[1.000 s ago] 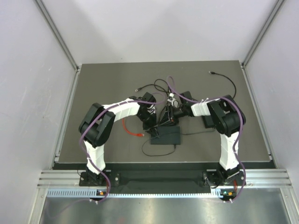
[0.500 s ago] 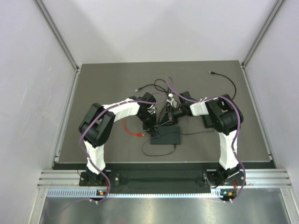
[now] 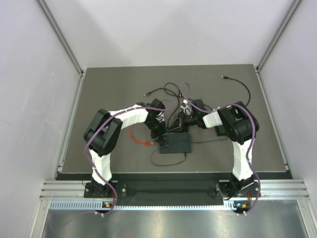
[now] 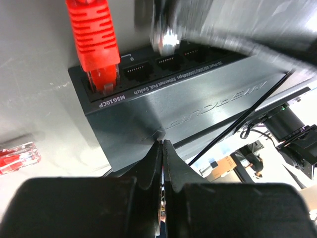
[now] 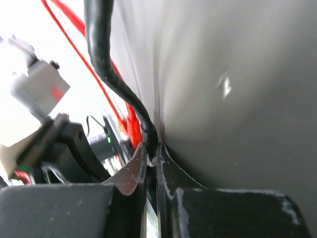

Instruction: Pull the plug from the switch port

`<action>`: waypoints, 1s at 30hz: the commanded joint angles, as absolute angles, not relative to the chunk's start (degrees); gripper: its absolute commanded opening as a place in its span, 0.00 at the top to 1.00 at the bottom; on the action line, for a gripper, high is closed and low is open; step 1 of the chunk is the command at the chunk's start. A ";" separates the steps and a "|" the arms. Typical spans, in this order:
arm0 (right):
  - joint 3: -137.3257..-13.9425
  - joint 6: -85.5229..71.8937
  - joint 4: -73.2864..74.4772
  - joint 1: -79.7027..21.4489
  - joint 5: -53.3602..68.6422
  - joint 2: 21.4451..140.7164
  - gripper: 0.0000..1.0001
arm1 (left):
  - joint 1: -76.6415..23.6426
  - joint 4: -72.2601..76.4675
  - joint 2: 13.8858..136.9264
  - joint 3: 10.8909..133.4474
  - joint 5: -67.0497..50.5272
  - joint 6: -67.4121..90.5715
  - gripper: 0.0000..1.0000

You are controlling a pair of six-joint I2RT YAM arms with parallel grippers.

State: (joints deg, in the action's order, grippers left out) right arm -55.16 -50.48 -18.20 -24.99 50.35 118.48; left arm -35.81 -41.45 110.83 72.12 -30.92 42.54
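- Right jaws: a quarter spread a second ago, now pressed together. The right wrist view shows them pinching the black cable (image 5: 106,64) right at its lower end, where it runs down into the tips.
- Top view: the right wrist has edged slightly toward the near side over the same second. The switch (image 3: 176,144) has not visibly moved.
- Left jaws: pressed together with nothing between them, as before, tips resting on the switch's top face. Judged to be holding it down.
- Switch: flat on the counter (image 3: 114,84), between the two arms, near the middle.
- Left wrist view: a red plug (image 4: 94,34) sits in the end port, and the neighbouring ports that show are empty. A blurred metal part hangs over the row. A loose red connector (image 4: 17,157) lies on the counter beside the switch.
- Cannot tell whether the black cable's end sits in a port, as the right wrist view is too close.
- Reading: the grip is made but the pull is not yet done. The next move probably calls for a straight draw away from the port row.
- Risk: if a latch holds, the switch drags along, or the cable slips through the pinch.
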 commanded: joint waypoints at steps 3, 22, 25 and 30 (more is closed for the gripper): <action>-54.84 -56.33 -22.15 -25.58 39.73 118.21 1.00 | -35.77 -43.51 112.41 70.58 -26.72 41.66 0.96; -74.35 -38.49 7.64 -25.49 44.10 113.13 1.00 | -35.77 -41.14 109.26 70.66 -26.72 40.87 0.96; -75.06 -39.90 8.35 -25.40 47.63 110.84 1.00 | -35.68 -39.82 106.10 71.10 -24.79 40.61 0.95; -76.11 -39.81 13.53 -25.49 53.16 108.37 1.00 | -35.33 -39.90 97.83 73.65 -17.25 39.11 0.94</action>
State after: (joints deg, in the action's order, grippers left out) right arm -73.34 -40.82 9.28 -25.34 47.29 112.46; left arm -35.75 -41.15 104.68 71.26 -23.97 41.06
